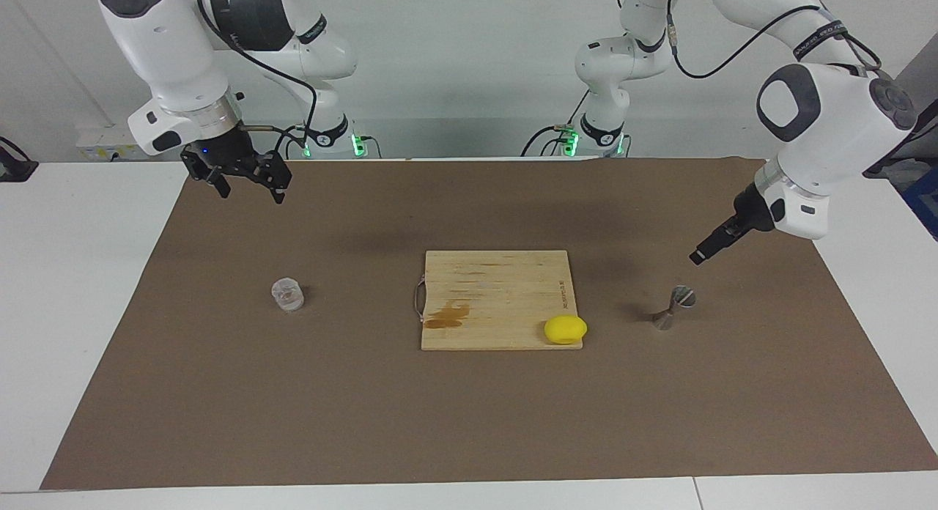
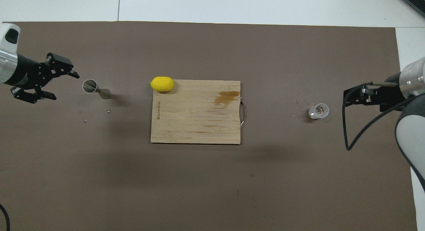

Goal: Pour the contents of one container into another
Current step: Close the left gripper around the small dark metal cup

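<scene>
The clear glass cup point(image 1: 287, 294) stands upright on the brown mat toward the right arm's end of the table; it also shows in the overhead view point(image 2: 318, 111). The silver jigger point(image 1: 674, 306) stands upright on the mat toward the left arm's end, with its open rim up point(image 2: 90, 86). My right gripper point(image 1: 249, 193) point(image 2: 345, 97) is open and empty, raised over the mat beside the cup, apart from it. My left gripper point(image 2: 63, 86) is open and empty, up in the air beside the jigger point(image 1: 698, 256), not touching it.
A wooden cutting board point(image 1: 498, 275) point(image 2: 196, 124) with a brown stain lies mid-table, between cup and jigger. A yellow lemon point(image 1: 565, 329) sits on its corner farthest from the robots, toward the jigger point(image 2: 162, 84). Small droplets dot the brown mat point(image 2: 212, 184) near both vessels.
</scene>
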Tool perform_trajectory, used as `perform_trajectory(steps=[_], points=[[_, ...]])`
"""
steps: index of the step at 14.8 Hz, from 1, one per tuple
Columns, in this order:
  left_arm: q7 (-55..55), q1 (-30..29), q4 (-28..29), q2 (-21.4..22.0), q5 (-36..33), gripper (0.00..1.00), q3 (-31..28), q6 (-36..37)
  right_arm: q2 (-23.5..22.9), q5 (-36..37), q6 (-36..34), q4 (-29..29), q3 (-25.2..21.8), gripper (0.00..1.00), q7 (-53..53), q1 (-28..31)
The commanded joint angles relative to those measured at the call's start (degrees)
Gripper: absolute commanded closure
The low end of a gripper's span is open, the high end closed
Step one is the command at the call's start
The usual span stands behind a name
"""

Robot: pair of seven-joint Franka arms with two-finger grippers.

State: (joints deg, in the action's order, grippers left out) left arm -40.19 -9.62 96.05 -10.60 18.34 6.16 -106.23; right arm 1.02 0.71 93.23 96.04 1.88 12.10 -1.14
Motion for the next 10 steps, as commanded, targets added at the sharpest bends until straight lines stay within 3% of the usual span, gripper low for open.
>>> perform_trajectory(steps=[1,5,10], points=[[-9.44,-2.94,6.32,2.51,7.56,0.00,0.43,-5.90,1.00,-1.41,0.03,1.07,0.32,0.00,-1.37,0.88],[-14.47,-5.67,14.84,4.88,22.68,0.00,0.43,-13.90,1.00,-1.41,0.03,1.07,0.32,0.00,-1.37,0.88],[-19.90,-6.99,20.31,5.68,30.43,0.00,0.43,-15.32,1.00,-1.50,0.03,1.07,0.32,0.00,-1.37,0.88]])
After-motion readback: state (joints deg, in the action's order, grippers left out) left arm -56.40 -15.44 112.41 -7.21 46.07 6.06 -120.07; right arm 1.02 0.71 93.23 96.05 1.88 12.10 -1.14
